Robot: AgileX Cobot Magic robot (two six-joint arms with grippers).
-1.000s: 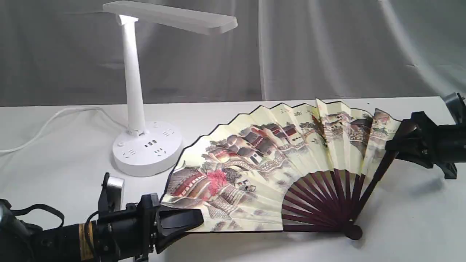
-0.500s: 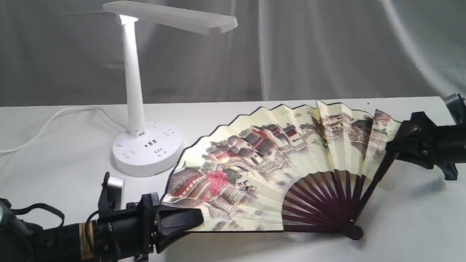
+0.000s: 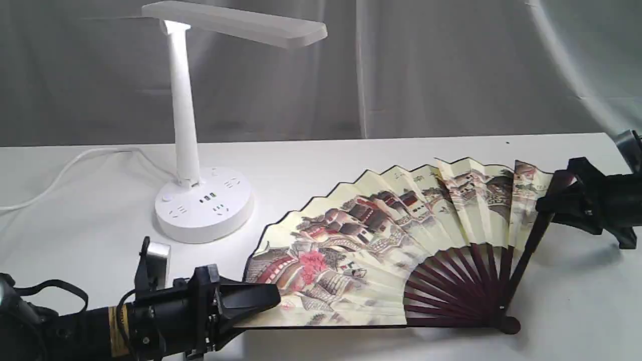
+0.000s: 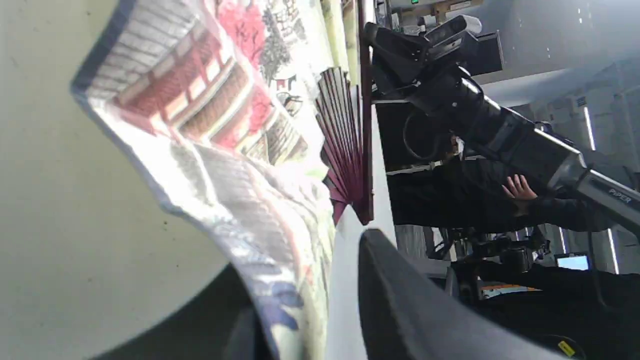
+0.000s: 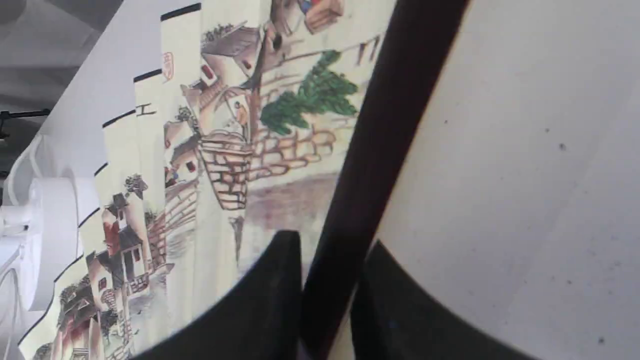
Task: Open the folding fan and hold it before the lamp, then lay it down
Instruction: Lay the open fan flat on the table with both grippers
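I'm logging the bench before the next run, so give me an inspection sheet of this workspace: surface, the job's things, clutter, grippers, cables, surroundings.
Surface: white table, no spills seen, a few small dark specks.
Job's things: folding fan spread open, to the right of the lamp and apart from its base; lamp upright.
Clutter: nothing seen.
Grippers: left gripper open, one finger on either side of the fan's left end; right gripper shut on the fan's dark right guard.
Cables: white cord runs from the lamp's base off the left of the exterior view.
Surroundings: grey curtain behind the table; a person's hand shows behind the right arm in the left wrist view.
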